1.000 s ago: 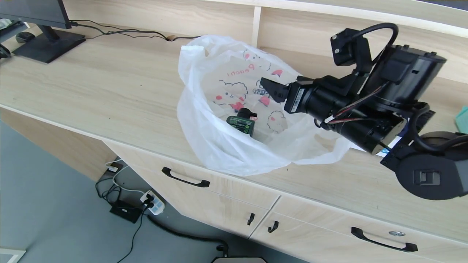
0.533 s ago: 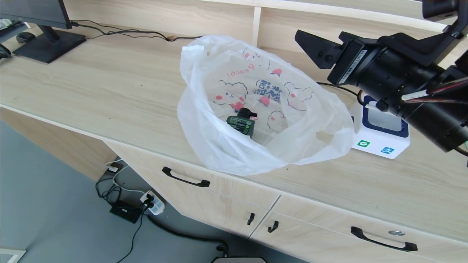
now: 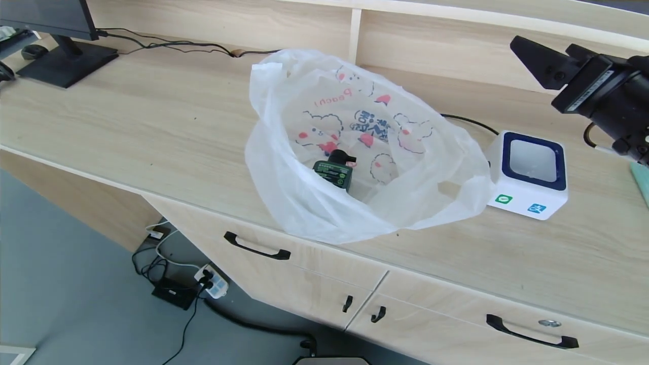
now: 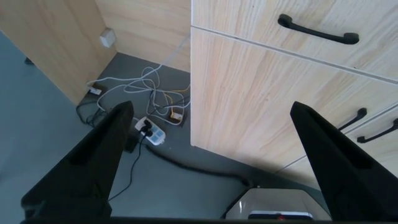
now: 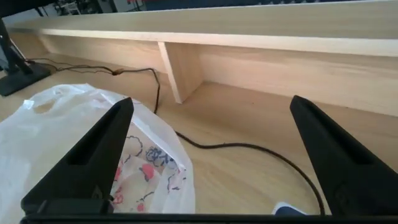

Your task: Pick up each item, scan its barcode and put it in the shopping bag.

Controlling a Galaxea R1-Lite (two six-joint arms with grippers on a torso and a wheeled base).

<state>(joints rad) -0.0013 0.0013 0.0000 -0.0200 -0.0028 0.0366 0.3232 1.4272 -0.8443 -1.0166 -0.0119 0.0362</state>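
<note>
Presently the right gripper (image 5: 211, 106), jaws apart and empty, hangs by the counter's (image 3: 152, 132) back edge, with the teal item (image 3: 641, 180) frontward of it, right of the scanner (image 3: 530, 175).

The head camera sits high and looks forward and down on the counter (image 3: 152, 126). It is far enough back to take in the bag (image 3: 284, 192) at the frame's centre, the scanner (image 3: 527, 200) to its right, the drawers (image 3: 431, 324) along the lower right and the cables (image 3: 172, 253) on the floor at lower left. The left wrist camera hangs low in front of the counter and looks between the wide-apart jaws of the left gripper (image 4: 208, 112). It sees the drawers and cables from nearby and shares both with the head view. The right wrist camera is above the counter and faces the back ledge (image 5: 249, 37) between the parted jaws of the right gripper (image 5: 211, 102). It is close to the bag and a cord (image 5: 249, 148), which the head view also shows.
</note>
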